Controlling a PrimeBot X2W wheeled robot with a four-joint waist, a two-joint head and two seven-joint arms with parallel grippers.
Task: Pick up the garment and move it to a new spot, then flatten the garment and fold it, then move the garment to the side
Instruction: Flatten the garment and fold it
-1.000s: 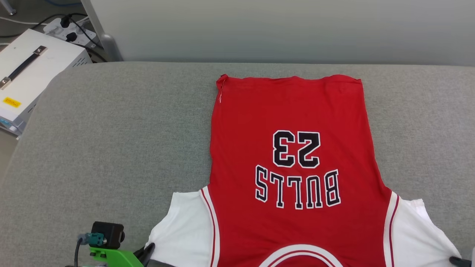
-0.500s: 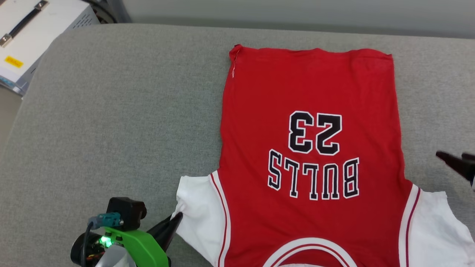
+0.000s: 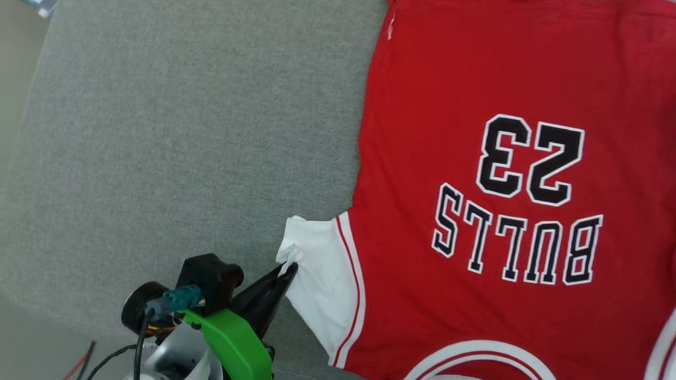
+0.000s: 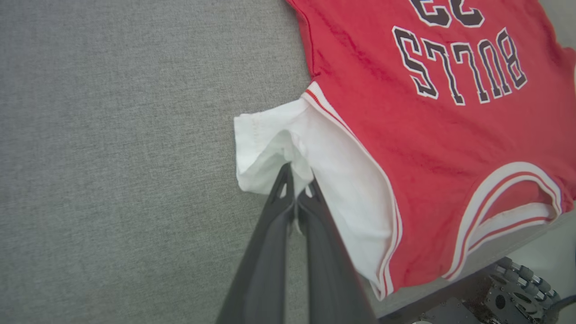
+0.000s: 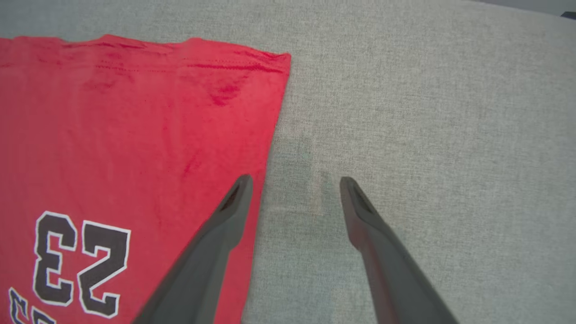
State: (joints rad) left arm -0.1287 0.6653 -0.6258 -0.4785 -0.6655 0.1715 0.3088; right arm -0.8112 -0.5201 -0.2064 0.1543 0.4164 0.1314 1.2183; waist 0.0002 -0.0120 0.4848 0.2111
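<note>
Found the left tool [image 3: 289, 266] clamped on the garment [image 3: 449, 79], with its two dark fingers [image 4: 274, 234] pressed together and no gap along their length. Held a small bunched fold of the white sleeve [image 4: 279, 148] right at the fingertips, at the sleeve's open hem. Noted, from the left wrist, the hem puckered and slightly raised off the grey table [image 3: 185, 132] around the tips, and the sleeve running back along the right side of the fingers. Saw the red body spread flat ahead and to the right of that tool, print [image 3: 520, 200] facing up, "23" farther off than "BULLS". Placed the striped collar curve [image 4: 508, 198] to the right of the tips and closer in, near the table's edge. Saw bare grey cloth to the left of the tool. Made out a green bracket [image 3: 232, 338] and a black camera block [image 3: 208, 277] just behind the fingers in the head view.

Found the right tool [image 5: 294, 182] spread wide and gripping nothing. Saw its left fingertip over the garment's [image 5: 135, 126] red side edge, and its right fingertip over bare table [image 5: 427, 112]. Could not tell whether either tip touched down. Placed the garment's bottom hem corner straight ahead of that tool, the red cloth filling the space to its left, and the "23" beside its left finger.
</note>
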